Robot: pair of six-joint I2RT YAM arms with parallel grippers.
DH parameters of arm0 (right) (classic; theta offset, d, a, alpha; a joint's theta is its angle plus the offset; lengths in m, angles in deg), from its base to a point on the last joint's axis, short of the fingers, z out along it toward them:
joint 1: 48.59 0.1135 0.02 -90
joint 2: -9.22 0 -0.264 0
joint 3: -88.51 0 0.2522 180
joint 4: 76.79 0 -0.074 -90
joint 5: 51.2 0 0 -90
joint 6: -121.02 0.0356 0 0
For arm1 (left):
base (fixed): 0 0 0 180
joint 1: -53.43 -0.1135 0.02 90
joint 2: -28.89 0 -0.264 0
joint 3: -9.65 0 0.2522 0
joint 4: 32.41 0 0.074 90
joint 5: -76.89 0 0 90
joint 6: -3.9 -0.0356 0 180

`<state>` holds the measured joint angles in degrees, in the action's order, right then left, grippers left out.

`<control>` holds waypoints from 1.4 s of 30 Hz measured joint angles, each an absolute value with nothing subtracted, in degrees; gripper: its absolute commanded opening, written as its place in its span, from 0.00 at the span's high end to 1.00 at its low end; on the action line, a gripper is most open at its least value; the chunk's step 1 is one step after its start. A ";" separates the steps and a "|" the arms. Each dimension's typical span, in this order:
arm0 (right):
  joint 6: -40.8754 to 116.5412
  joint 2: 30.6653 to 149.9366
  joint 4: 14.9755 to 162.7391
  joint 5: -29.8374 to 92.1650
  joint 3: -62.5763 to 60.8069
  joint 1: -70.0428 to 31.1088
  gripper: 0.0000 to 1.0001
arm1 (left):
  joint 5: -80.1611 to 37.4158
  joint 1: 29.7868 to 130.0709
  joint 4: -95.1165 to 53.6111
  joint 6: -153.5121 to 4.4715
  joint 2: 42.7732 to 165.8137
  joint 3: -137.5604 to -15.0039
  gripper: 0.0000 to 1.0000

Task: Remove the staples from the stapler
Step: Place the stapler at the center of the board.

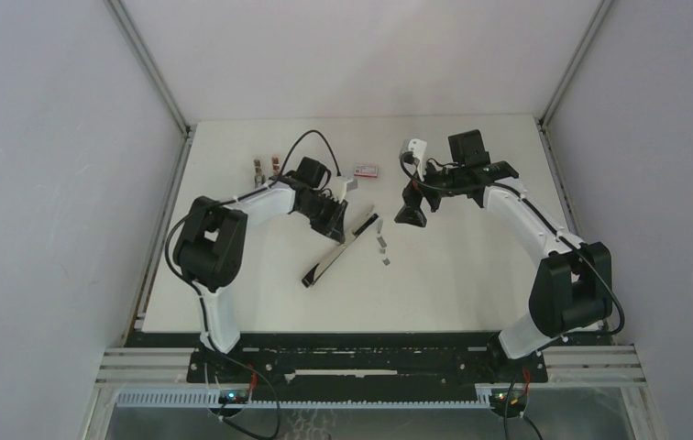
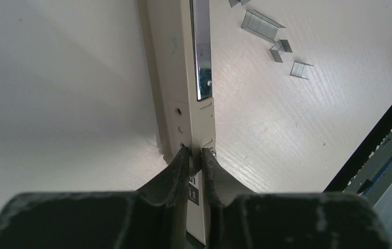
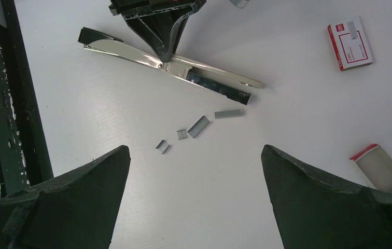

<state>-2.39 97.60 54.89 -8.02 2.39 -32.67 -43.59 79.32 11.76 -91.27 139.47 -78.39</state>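
The stapler (image 1: 343,249) lies on the white table as one long thin bar, running diagonally. My left gripper (image 1: 335,225) is shut on it near its middle; in the left wrist view both fingertips pinch the cream body (image 2: 183,78) at my gripper (image 2: 195,153). Several loose staples (image 1: 382,242) lie on the table just right of the stapler. They also show in the left wrist view (image 2: 261,23) and in the right wrist view (image 3: 199,126). My right gripper (image 1: 410,215) hangs open and empty above the table (image 3: 195,150), right of the staples. The stapler also shows in the right wrist view (image 3: 131,52).
A flat red-and-white box (image 1: 366,170) lies behind the stapler, also in the right wrist view (image 3: 350,42). An open box tray (image 3: 380,166) lies to its side. Two small items (image 1: 267,166) sit at the far left. The table's dark front rail (image 2: 380,145) is close by.
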 measured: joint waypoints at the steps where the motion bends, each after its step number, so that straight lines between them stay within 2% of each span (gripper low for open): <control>1: -2.32 97.60 54.89 -8.02 2.39 -32.67 0.03 | -44.01 79.23 11.87 -91.23 139.65 -78.57 0.86; 8: -1.80 97.60 54.89 -8.24 2.39 -32.67 0.03 | -49.03 77.05 11.96 -90.20 141.44 -79.29 0.92; 22: -1.19 98.28 54.89 -9.29 2.39 -29.55 0.04 | -64.36 69.37 13.73 -86.07 148.81 -82.72 0.91; 28: -1.17 100.96 54.89 -9.31 2.39 -27.82 0.04 | -64.73 68.92 13.89 -83.12 149.55 -83.01 0.83; 42: -1.28 103.11 55.00 -8.42 2.41 -26.09 0.05 | -62.52 67.87 12.92 -79.51 149.53 -83.01 0.82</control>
